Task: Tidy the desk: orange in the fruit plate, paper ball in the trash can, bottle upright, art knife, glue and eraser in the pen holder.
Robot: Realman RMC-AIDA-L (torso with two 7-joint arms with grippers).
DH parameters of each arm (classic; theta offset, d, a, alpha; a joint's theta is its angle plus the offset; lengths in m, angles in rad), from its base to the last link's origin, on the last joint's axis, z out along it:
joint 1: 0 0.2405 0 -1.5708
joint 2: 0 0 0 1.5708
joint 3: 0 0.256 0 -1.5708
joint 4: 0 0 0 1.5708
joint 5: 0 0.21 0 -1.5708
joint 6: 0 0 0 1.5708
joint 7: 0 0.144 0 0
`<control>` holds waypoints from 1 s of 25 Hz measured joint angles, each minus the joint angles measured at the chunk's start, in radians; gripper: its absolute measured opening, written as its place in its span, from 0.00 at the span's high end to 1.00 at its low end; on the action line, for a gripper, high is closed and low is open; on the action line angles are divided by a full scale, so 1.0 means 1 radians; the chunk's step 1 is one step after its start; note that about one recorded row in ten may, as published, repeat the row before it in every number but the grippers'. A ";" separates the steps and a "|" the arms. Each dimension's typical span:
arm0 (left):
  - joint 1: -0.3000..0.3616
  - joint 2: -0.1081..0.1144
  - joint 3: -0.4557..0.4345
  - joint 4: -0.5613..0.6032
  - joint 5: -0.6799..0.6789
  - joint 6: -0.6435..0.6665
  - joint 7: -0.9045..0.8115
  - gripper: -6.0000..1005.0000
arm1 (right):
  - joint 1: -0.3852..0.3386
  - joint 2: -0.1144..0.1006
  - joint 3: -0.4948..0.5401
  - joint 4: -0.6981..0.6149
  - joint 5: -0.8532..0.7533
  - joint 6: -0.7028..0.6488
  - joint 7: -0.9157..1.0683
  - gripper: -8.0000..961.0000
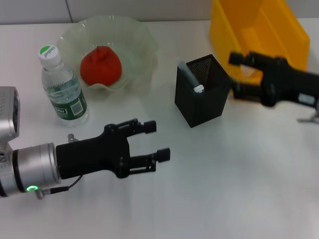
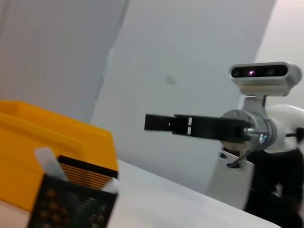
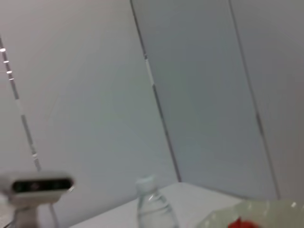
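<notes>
The orange (image 1: 100,65) lies in the pale-green fruit plate (image 1: 140,40) at the back left of the desk (image 1: 209,189). The bottle (image 1: 62,87) stands upright beside the plate. The black mesh pen holder (image 1: 202,92) holds a grey glue stick (image 1: 188,73) and a white tip. The yellow trash can (image 1: 259,30) stands at the back right. My left gripper (image 1: 157,140) is open and empty over the desk's front left. My right gripper (image 1: 233,73) is open and empty between the pen holder and the trash can. The paper ball shows in the trash can; the art knife and eraser are out of view.
The left wrist view shows the trash can (image 2: 52,147), the pen holder (image 2: 71,199) and the robot's right arm. The right wrist view shows the bottle (image 3: 152,204) and the plate's rim (image 3: 256,211).
</notes>
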 joint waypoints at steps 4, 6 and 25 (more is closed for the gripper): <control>-0.007 0.027 -0.002 0.027 0.073 0.073 -0.054 0.20 | -0.031 -0.003 0.000 0.000 -0.098 -0.038 -0.013 0.16; -0.009 0.041 -0.005 0.034 0.093 0.116 -0.058 0.20 | -0.033 -0.001 0.000 0.004 -0.142 -0.054 -0.030 0.15; -0.015 0.063 0.002 0.065 0.208 0.137 -0.025 0.20 | -0.025 0.009 -0.003 0.152 -0.305 -0.076 -0.215 0.13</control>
